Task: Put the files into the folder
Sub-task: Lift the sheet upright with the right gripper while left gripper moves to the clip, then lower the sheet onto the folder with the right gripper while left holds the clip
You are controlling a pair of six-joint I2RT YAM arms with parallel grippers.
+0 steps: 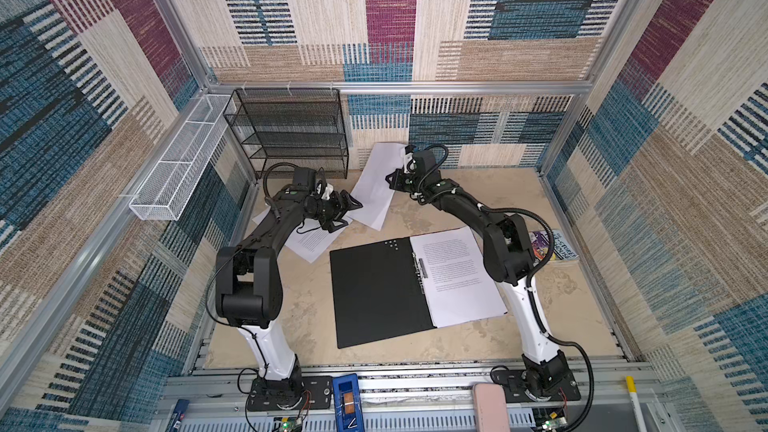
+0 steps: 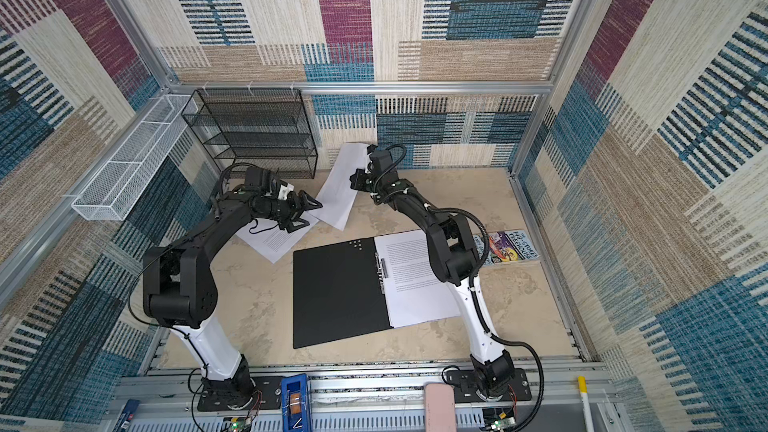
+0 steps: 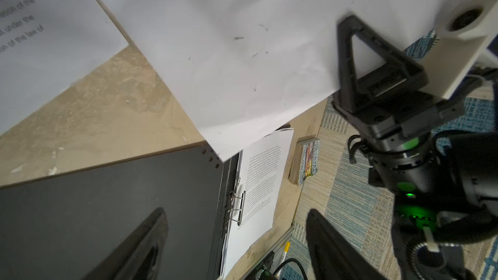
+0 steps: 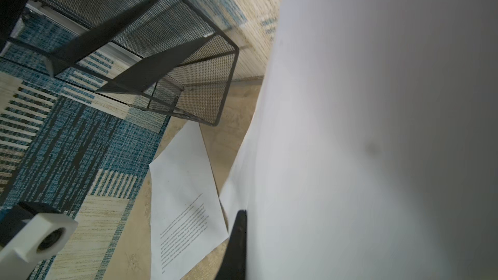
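On the table (image 1: pixel 307 305) between my arms, the folder (image 1: pixel 374 292) lies open, black inside up. A printed sheet (image 1: pixel 457 280) lies on its right half beside the spine clip (image 1: pixel 419 270). Behind the folder a blank sheet (image 1: pixel 376 195) tilts up toward the back wall, and my right gripper (image 1: pixel 390 179) is clamped tight on its edge. A second printed sheet (image 1: pixel 309 245) lies flat under my left gripper (image 1: pixel 348 213), which gapes wide and holds nothing.

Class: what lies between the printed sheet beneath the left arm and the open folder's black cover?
Nothing but a bare strip of beige table separates the printed sheet from the folder; both top views and the left wrist view show it.
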